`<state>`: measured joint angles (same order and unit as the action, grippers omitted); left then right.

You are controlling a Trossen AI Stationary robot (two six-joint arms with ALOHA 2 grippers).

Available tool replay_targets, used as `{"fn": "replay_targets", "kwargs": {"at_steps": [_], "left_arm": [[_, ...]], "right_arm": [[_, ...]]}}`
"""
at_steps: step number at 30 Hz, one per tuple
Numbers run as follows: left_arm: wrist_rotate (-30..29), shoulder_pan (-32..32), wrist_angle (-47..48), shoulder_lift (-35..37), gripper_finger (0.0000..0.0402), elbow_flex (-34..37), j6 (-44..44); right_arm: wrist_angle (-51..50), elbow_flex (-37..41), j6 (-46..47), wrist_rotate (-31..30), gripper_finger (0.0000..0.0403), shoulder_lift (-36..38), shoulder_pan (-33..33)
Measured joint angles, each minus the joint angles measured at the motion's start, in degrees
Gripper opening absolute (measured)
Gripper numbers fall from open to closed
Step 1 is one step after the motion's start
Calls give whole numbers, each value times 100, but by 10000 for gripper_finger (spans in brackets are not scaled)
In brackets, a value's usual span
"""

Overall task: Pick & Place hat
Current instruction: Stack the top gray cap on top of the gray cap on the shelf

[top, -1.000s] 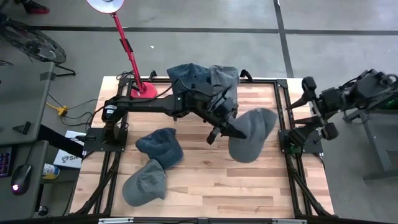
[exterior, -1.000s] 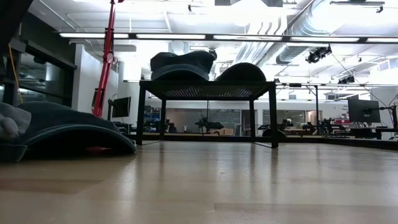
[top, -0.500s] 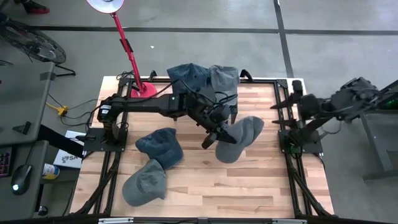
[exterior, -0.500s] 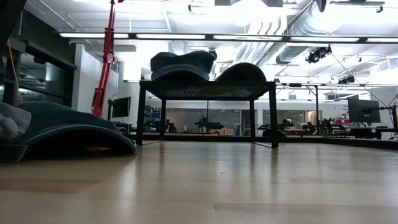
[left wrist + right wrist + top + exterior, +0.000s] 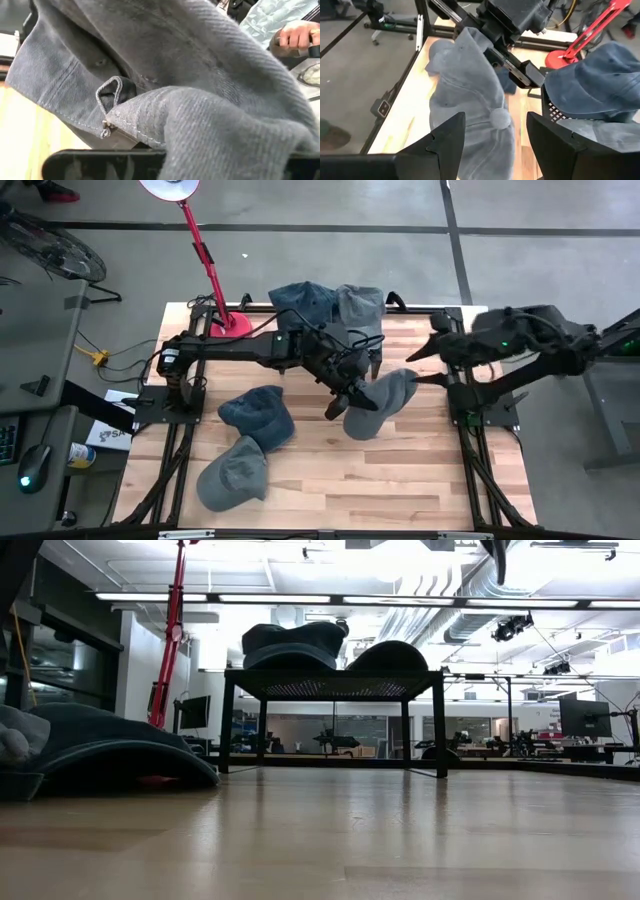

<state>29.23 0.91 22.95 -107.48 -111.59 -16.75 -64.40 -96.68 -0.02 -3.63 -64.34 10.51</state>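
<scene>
A grey hat [image 5: 385, 395] hangs from my left gripper [image 5: 350, 396] over the middle of the table. In the right wrist view the hat [image 5: 470, 95] droops with its crown button [image 5: 499, 118] facing the camera, and the left gripper [image 5: 492, 47] is shut on it from behind. My right gripper [image 5: 432, 364] is open and hovers just right of the hat, touching nothing; its fingers [image 5: 447, 137] frame the hat. The hat's cloth [image 5: 210, 75] fills the left wrist view. My left gripper pinches the grey hat by its rim [image 5: 479, 40], close to the rear strap loop [image 5: 112, 92], between its two fingers. It comes at the hat slanting down from the table's left. The hat is lifted clear and hangs slack below the fingers.
A black rack [image 5: 330, 320] at the far edge carries a blue hat [image 5: 300, 300] and a grey hat [image 5: 360, 302]. Two more hats lie on the table's left half: a blue one [image 5: 255, 412] and a grey-blue one [image 5: 235, 470]. A red lamp [image 5: 215, 275] stands at the far left. A person's hand [image 5: 295, 37] shows beyond the table.
My left gripper has carried the hat a little toward the table's left, and the hat has bunched up narrower below it. My right arm has swung in from beyond the table's right edge and now hovers beside the hat.
</scene>
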Motion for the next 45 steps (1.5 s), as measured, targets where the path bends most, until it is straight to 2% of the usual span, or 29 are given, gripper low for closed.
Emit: {"fn": "replay_targets", "kwargs": {"at_steps": [9,15,22,26,37,45], "left_arm": [[-28,0,126,0,0,0,41],[-31,-13,124,0,0,1,47],[-33,-13,124,-2,0,0,67],[-49,-13,124,-2,0,1,66],[-83,-13,113,-2,0,0,68],[-90,-13,117,-4,4,0,66]], "right_arm": [[-18,0,-434,1399,205,-325,-868],[-319,0,-563,1875,204,-596,-1059],[-509,2,-629,1947,203,-740,-1061],[-498,2,-618,1914,184,-639,-1061],[-498,2,-711,1908,41,-344,-1059],[-498,2,-756,1892,40,-343,-1059]]}}
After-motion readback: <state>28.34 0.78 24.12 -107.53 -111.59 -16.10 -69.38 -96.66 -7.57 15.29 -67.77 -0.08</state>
